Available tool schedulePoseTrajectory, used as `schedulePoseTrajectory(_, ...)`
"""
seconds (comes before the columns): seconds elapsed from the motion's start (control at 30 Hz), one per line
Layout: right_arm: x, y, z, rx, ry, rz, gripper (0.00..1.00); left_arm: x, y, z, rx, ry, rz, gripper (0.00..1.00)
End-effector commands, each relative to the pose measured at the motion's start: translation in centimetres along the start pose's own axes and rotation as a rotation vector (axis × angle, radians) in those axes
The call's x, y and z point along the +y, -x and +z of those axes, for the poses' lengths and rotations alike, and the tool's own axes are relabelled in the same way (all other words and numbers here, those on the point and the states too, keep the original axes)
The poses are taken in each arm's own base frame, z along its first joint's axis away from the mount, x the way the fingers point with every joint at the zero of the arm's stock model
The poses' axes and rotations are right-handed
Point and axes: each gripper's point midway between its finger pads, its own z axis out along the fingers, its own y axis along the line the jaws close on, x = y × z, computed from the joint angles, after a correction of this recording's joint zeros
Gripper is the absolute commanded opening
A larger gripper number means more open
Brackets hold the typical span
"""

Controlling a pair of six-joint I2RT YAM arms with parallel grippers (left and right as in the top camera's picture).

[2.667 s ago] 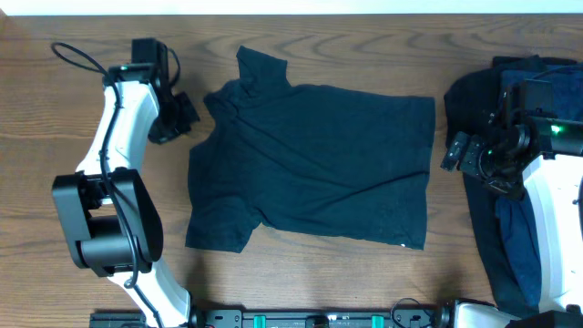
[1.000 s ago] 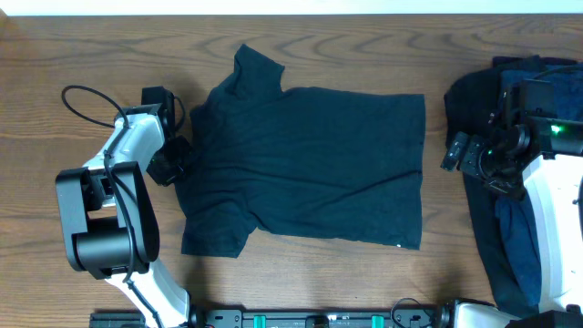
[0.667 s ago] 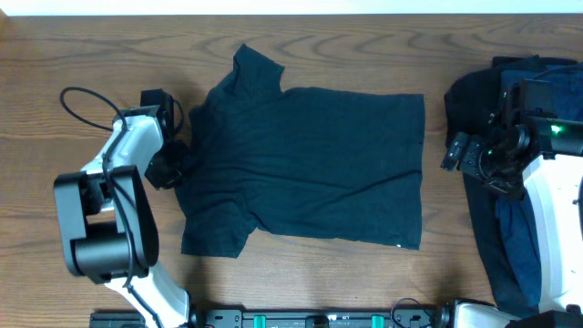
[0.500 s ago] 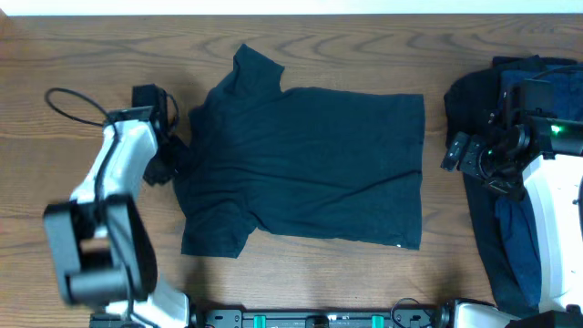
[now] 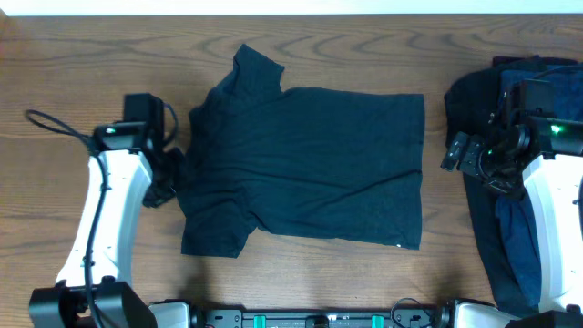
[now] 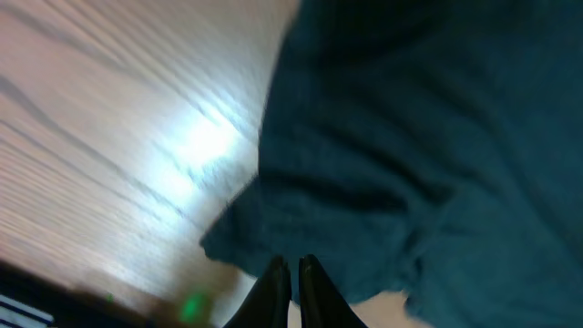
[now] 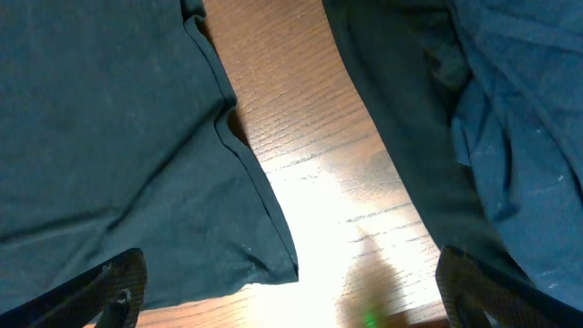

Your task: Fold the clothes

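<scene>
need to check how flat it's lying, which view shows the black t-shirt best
Overhead: the whole T-shirt shows there, spread flat with its full outline in frame. The left wrist view shows only a blurred patch of its edge, and the right wrist view only one hem corner.

A brown wooden table point(image 5: 73, 55) with long wavy grain fills the overhead view from the left edge to the right edge. A narrow white strip point(image 5: 291, 5) runs along its far edge. At the near edge lies a black rail point(image 5: 319, 319) with small green pieces on it. Both wrist views show bare wood with a bright patch of glare point(image 7: 319, 214), and a small green glint point(image 6: 191, 308) near the bottom.
</scene>
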Motion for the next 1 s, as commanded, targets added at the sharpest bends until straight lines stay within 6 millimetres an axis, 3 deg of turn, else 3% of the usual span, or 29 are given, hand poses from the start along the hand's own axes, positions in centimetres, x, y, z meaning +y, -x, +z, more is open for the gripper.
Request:
schedulePoseTrajectory(0.0,-0.4,0.3,-0.2,-0.01,-0.013,-0.005,0.99,0.1,-3.1,2.3,0.094,0.007,0.042,0.08)
schedulePoseTrajectory(0.17,-0.4,0.3,-0.2,-0.011,-0.013,-0.005,0.99,0.4,-6.7,6.0,0.191,-0.011,0.065,0.07)
schedulePoseTrajectory(0.57,-0.4,0.3,-0.2,-0.011,-0.013,-0.005,0.99,2.5,-9.8,11.9,0.197,0.0,-0.042,0.12)
schedulePoseTrajectory(0.7,-0.4,0.3,-0.2,-0.011,-0.013,-0.005,0.99,3.1,-11.5,12.6,0.246,-0.001,-0.068,0.12)
schedulePoseTrajectory(0.97,-0.4,0.3,-0.2,-0.011,-0.013,-0.005,0.99,3.2,-14.1,11.8,0.37,-0.002,-0.119,0.16)
